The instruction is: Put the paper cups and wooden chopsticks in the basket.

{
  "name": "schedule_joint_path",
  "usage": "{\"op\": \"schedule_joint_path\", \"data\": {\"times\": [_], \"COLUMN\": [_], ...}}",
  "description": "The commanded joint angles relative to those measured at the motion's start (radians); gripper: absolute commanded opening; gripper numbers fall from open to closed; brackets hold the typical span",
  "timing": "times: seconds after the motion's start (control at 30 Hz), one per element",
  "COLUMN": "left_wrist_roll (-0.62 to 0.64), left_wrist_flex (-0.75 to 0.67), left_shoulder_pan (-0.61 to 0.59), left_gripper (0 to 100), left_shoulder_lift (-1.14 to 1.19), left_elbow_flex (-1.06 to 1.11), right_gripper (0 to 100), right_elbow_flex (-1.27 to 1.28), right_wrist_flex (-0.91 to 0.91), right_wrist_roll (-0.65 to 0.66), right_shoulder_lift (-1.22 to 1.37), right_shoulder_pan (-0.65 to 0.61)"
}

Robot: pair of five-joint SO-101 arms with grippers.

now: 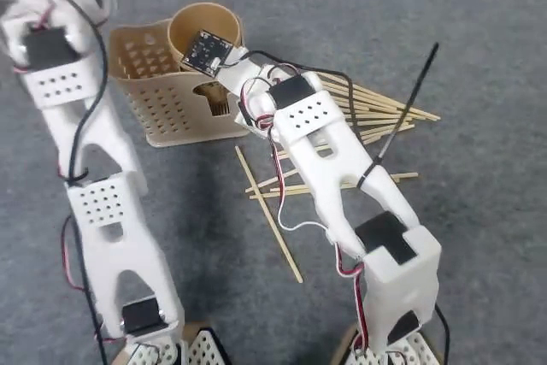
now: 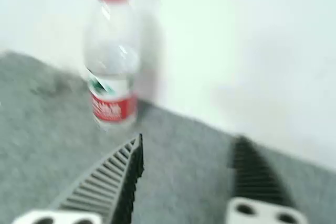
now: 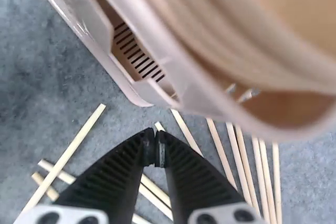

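Note:
The beige slotted basket stands at the back of the grey mat, and a tan paper cup sits upright in its right end. In the right wrist view my right gripper is shut with nothing in it, just in front of the basket and below the paper cup. Wooden chopsticks lie on the mat under it. More chopsticks are piled to the basket's right, and a few are scattered in the middle. My left gripper is open and empty, held high and facing the wall.
A clear water bottle with a red cap stands on the mat by the white wall, ahead of the left gripper. A thin black rod slants over the right arm. The left arm rises along the table's left side.

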Motion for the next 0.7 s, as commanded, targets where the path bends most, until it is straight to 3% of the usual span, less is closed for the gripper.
{"op": "schedule_joint_path", "data": {"times": [0.0, 0.1, 0.2, 0.53, 0.67], "left_wrist_roll": [-0.272, -0.562, -0.718, -0.847, -0.844], "left_wrist_flex": [0.118, 0.249, 0.293, 0.288, 0.249], "left_shoulder_pan": [0.020, 0.017, 0.018, 0.107, 0.077], "left_gripper": [17, 28, 36, 36, 36], "left_shoulder_lift": [-0.034, -0.078, -0.094, -0.094, -0.117], "left_elbow_flex": [-0.019, -0.007, 0.028, 0.145, 0.054], "right_gripper": [0.7, 0.7, 0.7, 0.7, 0.7], "right_elbow_flex": [-0.061, -0.061, -0.058, -0.040, -0.035], "right_wrist_flex": [0.041, 0.071, 0.076, 0.073, 0.071], "right_wrist_roll": [0.014, 0.014, 0.014, 0.008, 0.011], "right_shoulder_lift": [-0.119, -0.140, -0.139, -0.139, -0.139], "right_shoulder_pan": [-0.013, -0.013, -0.013, -0.013, -0.013]}}
